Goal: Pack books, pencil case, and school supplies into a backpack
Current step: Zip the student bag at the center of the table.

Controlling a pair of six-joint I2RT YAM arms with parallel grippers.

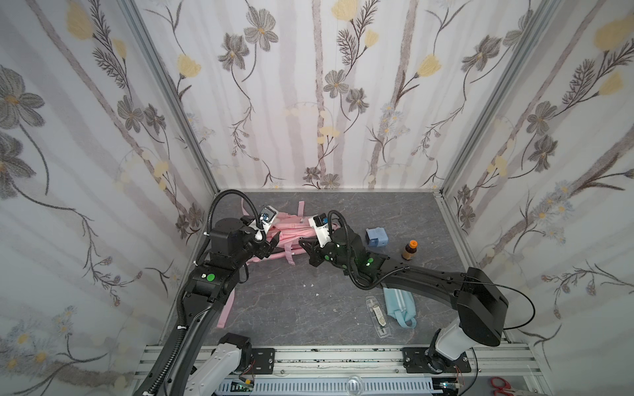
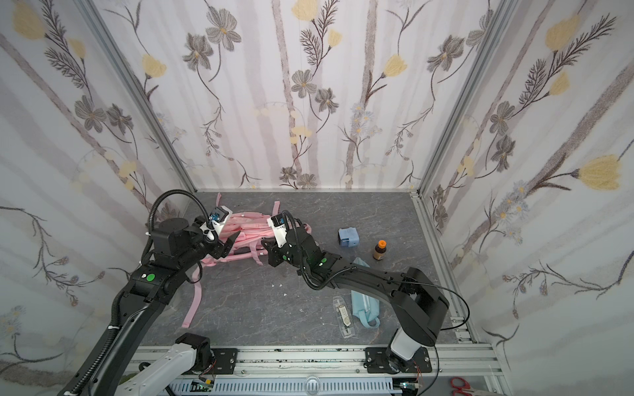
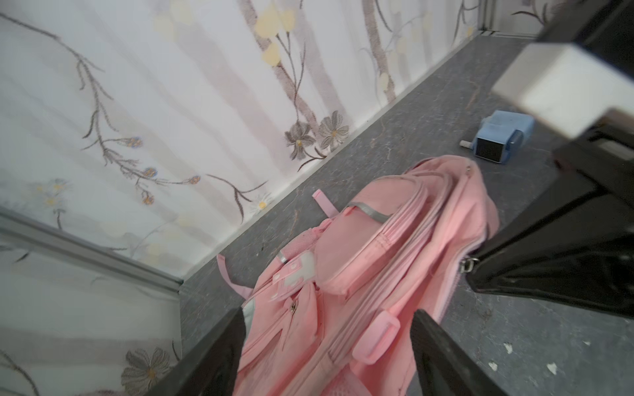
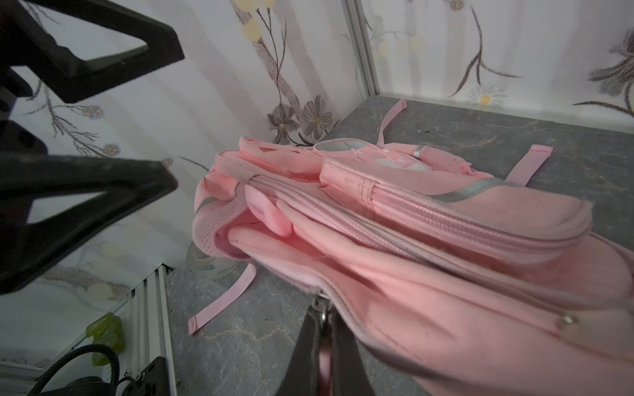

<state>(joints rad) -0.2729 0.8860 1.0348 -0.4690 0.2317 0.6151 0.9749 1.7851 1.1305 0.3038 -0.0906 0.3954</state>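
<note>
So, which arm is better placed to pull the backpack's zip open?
Probably the right: the right claw is shut on the zipper pull of the backpack. The left claw stands open astride the backpack, gripping nothing.

The left gripper (image 3: 329, 317) has its jaws spread wide, one dark finger on either side of the pink backpack (image 3: 394, 240). The backpack lies slumped on the grey worktop (image 3: 535, 329) at twelve o'clock. At two o'clock the right gripper (image 3: 477, 276), closed, pinches the metal zip pull (image 3: 468, 264). Farther off at one o'clock sits the pale-blue gadget (image 3: 497, 140), apart from the backpack.
</note>
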